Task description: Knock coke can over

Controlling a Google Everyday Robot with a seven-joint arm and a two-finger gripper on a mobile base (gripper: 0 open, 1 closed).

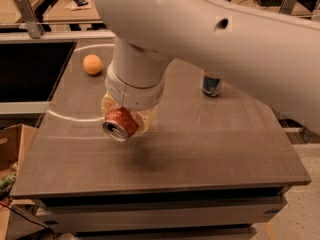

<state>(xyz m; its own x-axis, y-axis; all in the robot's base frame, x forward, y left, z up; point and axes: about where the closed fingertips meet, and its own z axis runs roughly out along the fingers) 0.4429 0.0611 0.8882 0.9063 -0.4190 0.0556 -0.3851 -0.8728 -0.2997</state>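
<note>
The coke can (119,123) is red with a silver top. It lies on its side between the cream fingers (107,104) of my gripper (128,118), top facing the front left. The gripper is shut on the can and holds it a little above the grey table (210,144), left of the middle, with a shadow on the table beneath it. The white wrist and arm (135,79) come down from the upper right and hide the back of the gripper.
An orange fruit (92,64) sits at the table's back left. A silver-and-blue can (212,84) stands at the back right, its top hidden by the arm. A cardboard box (10,144) is on the floor to the left.
</note>
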